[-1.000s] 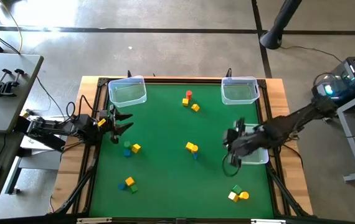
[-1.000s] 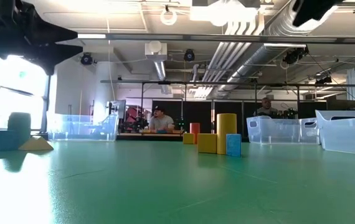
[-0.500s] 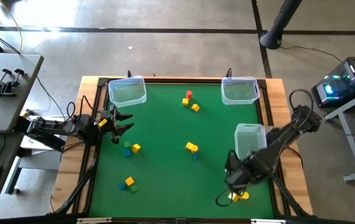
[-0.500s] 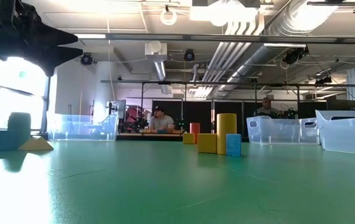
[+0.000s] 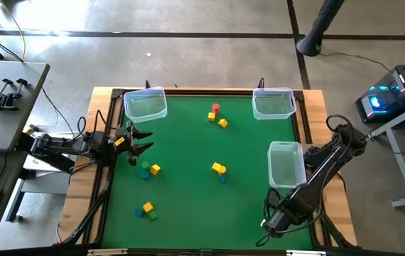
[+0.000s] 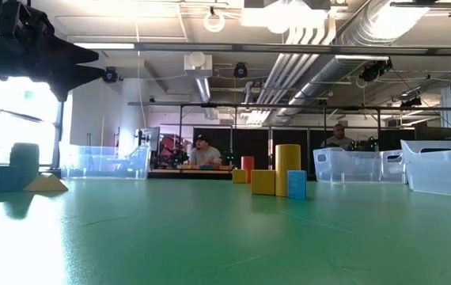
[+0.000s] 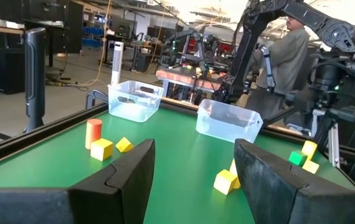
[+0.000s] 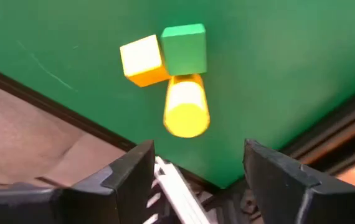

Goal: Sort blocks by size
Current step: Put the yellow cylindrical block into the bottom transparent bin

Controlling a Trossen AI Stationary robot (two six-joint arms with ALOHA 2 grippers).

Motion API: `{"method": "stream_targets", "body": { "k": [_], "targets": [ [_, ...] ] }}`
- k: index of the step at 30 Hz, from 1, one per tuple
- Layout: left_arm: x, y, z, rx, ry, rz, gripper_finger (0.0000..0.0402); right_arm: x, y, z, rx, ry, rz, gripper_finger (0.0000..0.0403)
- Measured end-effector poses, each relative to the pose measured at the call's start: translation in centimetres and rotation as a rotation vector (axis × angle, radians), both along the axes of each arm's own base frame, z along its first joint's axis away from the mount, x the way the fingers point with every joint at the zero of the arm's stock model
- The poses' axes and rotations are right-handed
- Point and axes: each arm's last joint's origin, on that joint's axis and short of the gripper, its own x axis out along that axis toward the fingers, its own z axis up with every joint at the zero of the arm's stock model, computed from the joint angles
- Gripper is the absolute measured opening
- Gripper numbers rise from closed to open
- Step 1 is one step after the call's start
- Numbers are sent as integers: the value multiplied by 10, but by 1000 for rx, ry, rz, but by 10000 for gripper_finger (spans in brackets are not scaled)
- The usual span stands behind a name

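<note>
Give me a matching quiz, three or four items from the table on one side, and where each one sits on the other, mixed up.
Things:
1. red block
2. right hand
3. left hand
4. blue block

Places:
A. near the table's left edge, below the left clear bin
B. far side of the table, between the two far bins
C. middle of the table, beside a yellow block
D. near the table's front right corner

Pairs: 1-B, 2-D, 3-A, 4-C

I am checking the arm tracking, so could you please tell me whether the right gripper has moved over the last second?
Yes. The right gripper has moved from beside the clear plastic bin toward the table's near right corner.
</note>
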Motion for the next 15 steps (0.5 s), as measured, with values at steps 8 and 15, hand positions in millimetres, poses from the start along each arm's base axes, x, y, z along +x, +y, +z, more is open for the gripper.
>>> {"method": "stream_targets", "body": {
  "k": [8, 15],
  "targets": [
    [0, 0, 0, -6, 0, 0, 207, -1, -2, -14, 5, 7, -16, 234],
    [0, 0, 0, -12, -2, -1, 207, -1, -2, -28, 42, -24, -20, 234]
  ]
}}
